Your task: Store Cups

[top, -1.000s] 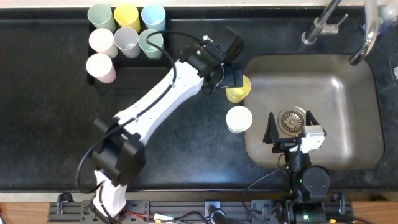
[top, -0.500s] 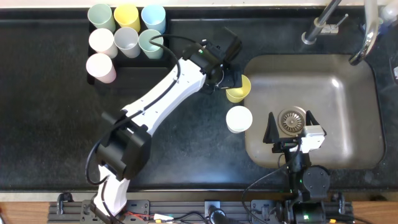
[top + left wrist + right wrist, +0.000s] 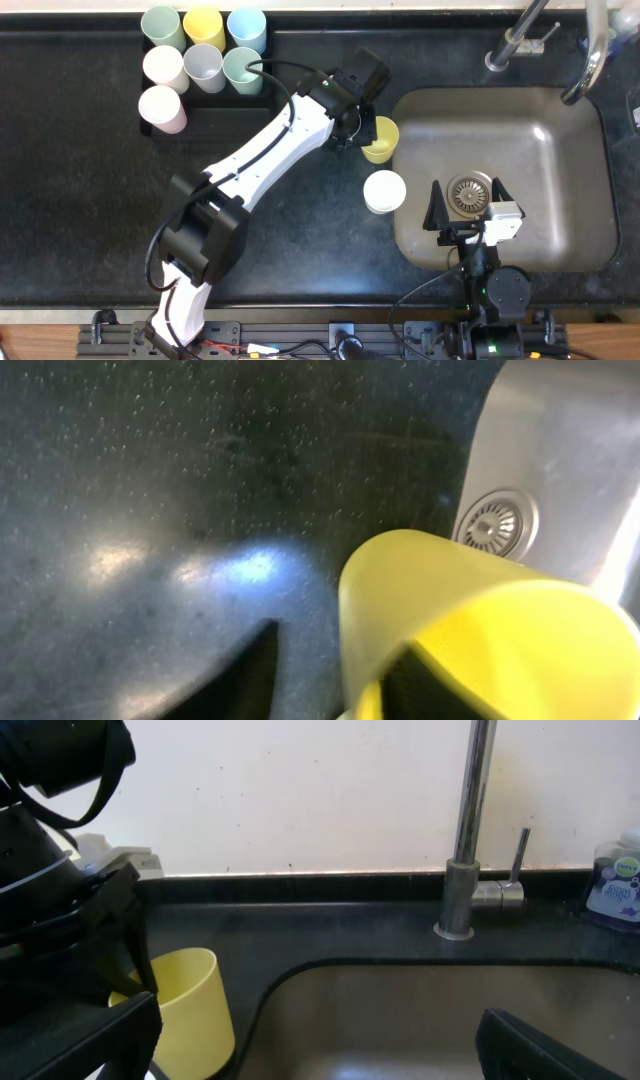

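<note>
A yellow cup [image 3: 381, 139] stands at the sink's left rim, with my left gripper [image 3: 362, 130] closing on its wall. In the left wrist view one finger is inside the yellow cup [image 3: 470, 610] and the other outside, so the left gripper [image 3: 330, 685] straddles the rim. The yellow cup [image 3: 190, 1005] looks tilted from the right wrist view. A white cup [image 3: 384, 191] stands open-side up just in front of it on the counter. My right gripper [image 3: 465, 203] hangs open over the sink with nothing between its fingers [image 3: 95, 1040].
A black rack [image 3: 262, 88] at the back left holds several pastel cups, and a pink cup [image 3: 162, 108] stands at its front left corner. The steel sink [image 3: 560, 150] with drain [image 3: 470, 191] takes up the right side. A faucet [image 3: 520, 35] rises behind it.
The left arm has come down a little, and the yellow cup has moved slightly. The right arm has not moved.
</note>
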